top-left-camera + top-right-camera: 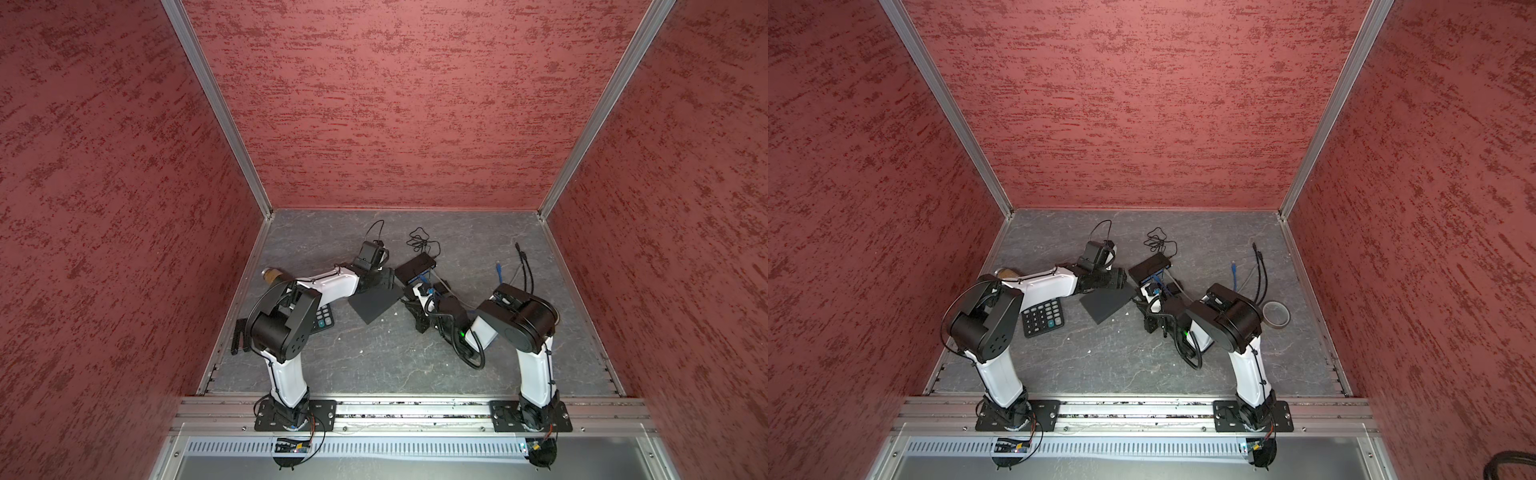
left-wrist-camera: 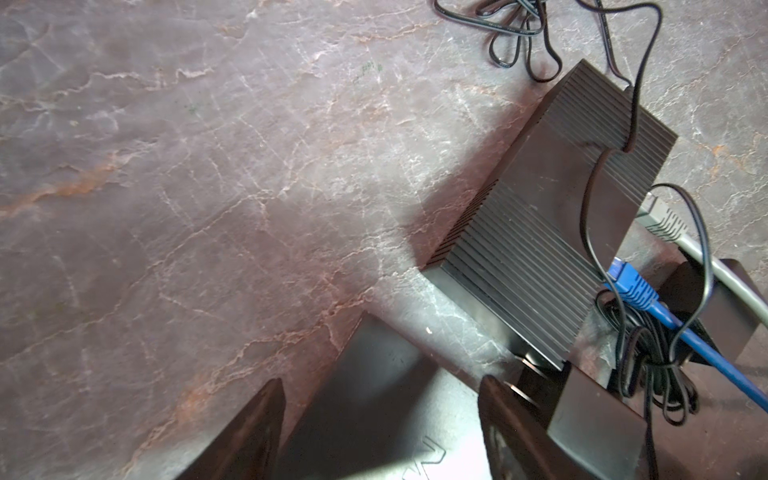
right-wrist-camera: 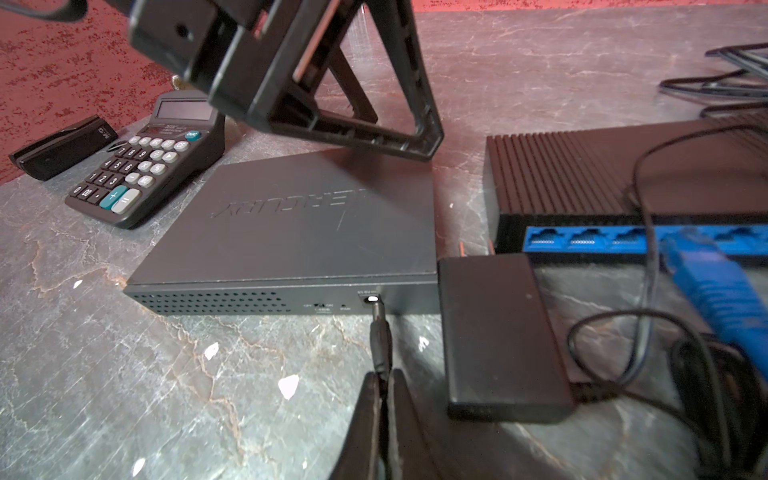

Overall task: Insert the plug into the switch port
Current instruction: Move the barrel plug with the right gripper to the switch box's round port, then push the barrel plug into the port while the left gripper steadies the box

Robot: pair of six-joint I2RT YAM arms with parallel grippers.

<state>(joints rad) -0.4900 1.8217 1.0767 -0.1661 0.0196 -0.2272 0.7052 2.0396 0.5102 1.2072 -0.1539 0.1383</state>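
The switch (image 3: pixel 299 232) is a flat black box marked MERCURY, lying on the grey table; it also shows in both top views (image 1: pixel 374 305) (image 1: pixel 1106 303). Its small round power port (image 3: pixel 371 299) faces my right wrist camera. My right gripper (image 3: pixel 385 380) is shut on the black barrel plug (image 3: pixel 380 336), whose tip sits at the mouth of the port; how deep it is I cannot tell. My left gripper (image 2: pixel 380 415) is open and straddles the switch's far corner (image 2: pixel 374 395), one finger (image 3: pixel 419 137) on either side.
A ribbed black switch with blue ports (image 3: pixel 602 241) lies right of the flat one, with a blue network cable (image 3: pixel 715 286) and a black adapter brick (image 3: pixel 498 332) in front. A calculator (image 3: pixel 141 166), a stapler (image 3: pixel 62 147) and a tape roll (image 1: pixel 1276 313) also lie on the table.
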